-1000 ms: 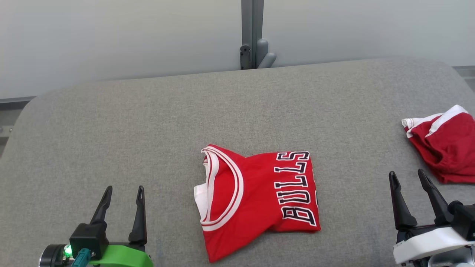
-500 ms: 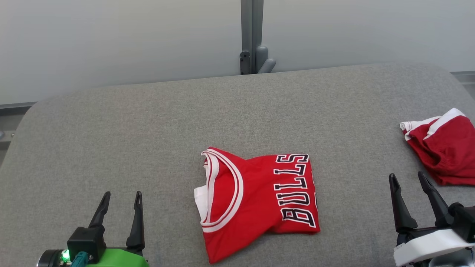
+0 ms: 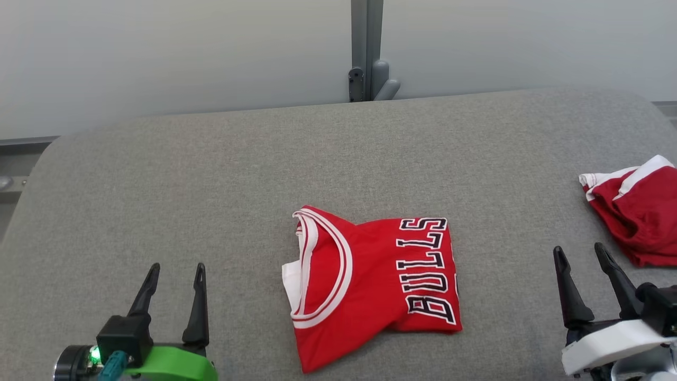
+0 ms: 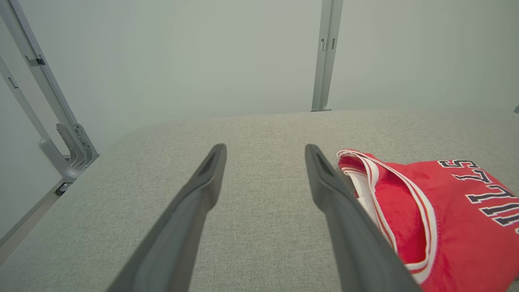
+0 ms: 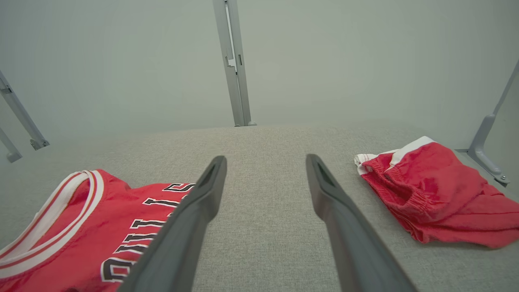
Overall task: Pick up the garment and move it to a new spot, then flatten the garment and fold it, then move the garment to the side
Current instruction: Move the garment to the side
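Garment (image 3: pixel 370 286) lies folded between spread, empty left fingers (image 3: pixel 198 307) and right fingers (image 3: pixel 569 296); the left wrist view adds a rail (image 4: pixel 49 89).

This looks like a robot test cell in a lab. A grey fabric-covered table (image 3: pixel 211 174) with rounded corners stands against plain pale wall panels (image 3: pixel 158 53) joined by a grey metal post (image 3: pixel 366 47), with angled metal braces (image 4: pixel 50 83) off its left edge.
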